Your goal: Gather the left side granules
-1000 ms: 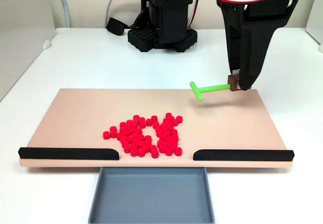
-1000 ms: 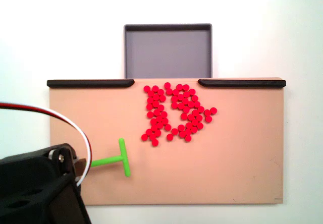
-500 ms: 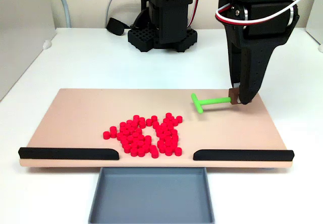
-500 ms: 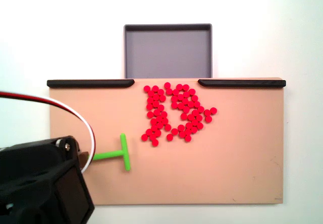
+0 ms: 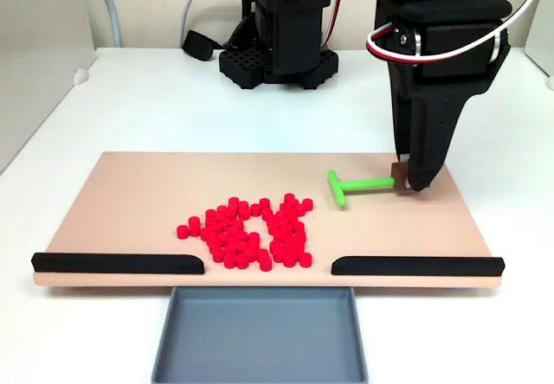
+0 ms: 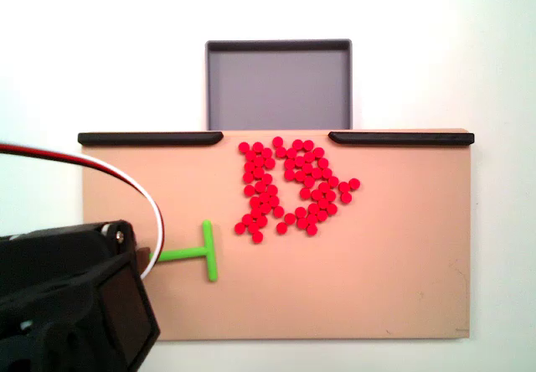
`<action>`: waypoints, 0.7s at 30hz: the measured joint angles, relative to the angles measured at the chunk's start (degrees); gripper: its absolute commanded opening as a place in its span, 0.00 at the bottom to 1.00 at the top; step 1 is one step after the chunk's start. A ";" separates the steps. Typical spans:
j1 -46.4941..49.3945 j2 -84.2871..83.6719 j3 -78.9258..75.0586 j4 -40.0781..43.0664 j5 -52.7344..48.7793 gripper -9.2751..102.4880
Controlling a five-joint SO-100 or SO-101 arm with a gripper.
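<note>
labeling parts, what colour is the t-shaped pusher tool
Bright green; the pusher tool shows best in the fixed view facing the arm's base.

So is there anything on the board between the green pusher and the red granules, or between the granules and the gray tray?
Nothing visible. Bare board lies between the green T-shaped pusher, held by the gripper, and the red granules. The gap between the two black rails opens straight onto the gray tray.

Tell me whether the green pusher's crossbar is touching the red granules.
Apart. In a fixed view from above, bare board separates the green pusher from the nearest of the granules. The claw holds the pusher's stem end.
</note>
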 measured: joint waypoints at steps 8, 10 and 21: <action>0.26 -2.99 -2.64 0.00 0.00 0.08; 0.35 -3.08 -2.72 0.00 0.00 0.08; 2.02 -3.87 -2.81 0.00 -0.09 0.08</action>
